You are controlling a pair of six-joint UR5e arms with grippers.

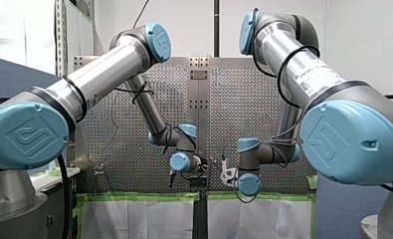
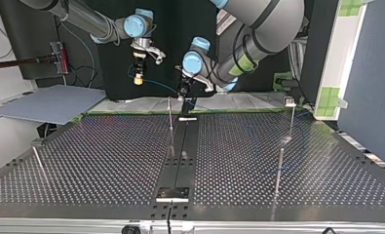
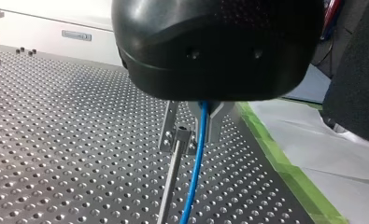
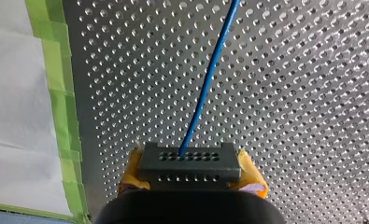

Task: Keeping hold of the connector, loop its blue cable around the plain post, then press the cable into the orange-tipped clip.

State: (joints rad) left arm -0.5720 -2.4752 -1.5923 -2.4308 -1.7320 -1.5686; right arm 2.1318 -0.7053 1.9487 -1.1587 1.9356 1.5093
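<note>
No writing can be read: the blue joint caps [image 1: 27, 132] carry only an embossed emblem, the print along my right arm [image 1: 303, 69] is too small, and so is the small label [image 3: 76, 35] beyond the table's [image 3: 56, 140] edge. The yellow pads [image 4: 253, 179] of my right gripper [image 4: 191, 175] clamp the dark connector [image 4: 189, 161], above the table beside its edge of green tape [image 4: 63, 116]. The blue cable [image 4: 205, 88] leaves the connector's face and runs to my left gripper [image 3: 190, 142], whose metal fingers [image 3: 168, 130] stand narrowly apart with the cable passing between them, just beside the head of a thin metal post [image 3: 170, 182] near that taped edge.
</note>
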